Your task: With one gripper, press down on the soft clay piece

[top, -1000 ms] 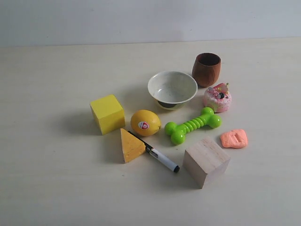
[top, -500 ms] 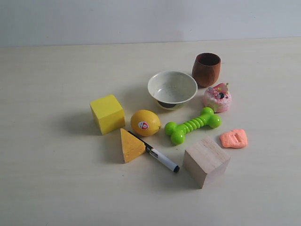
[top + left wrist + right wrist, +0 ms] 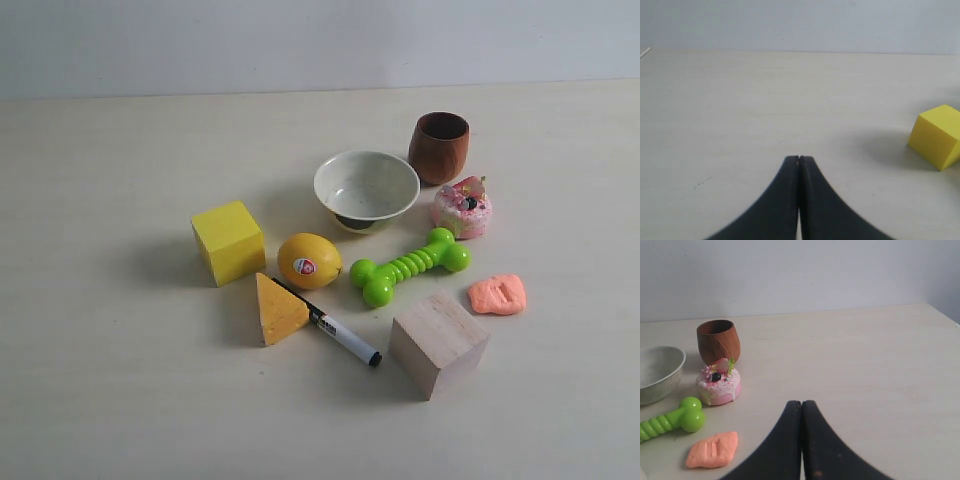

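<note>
Bright, even light; soft shadows fall leftward; nearest jaws blur.

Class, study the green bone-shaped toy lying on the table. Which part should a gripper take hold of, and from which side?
Probably the ribbed middle shaft of the green bone toy, coming from above and closing across it. The shaft is narrower than the knobbed ends, which would help stop it sliding out, and the toy lies flat on the table, so its underside cannot be reached.
</note>
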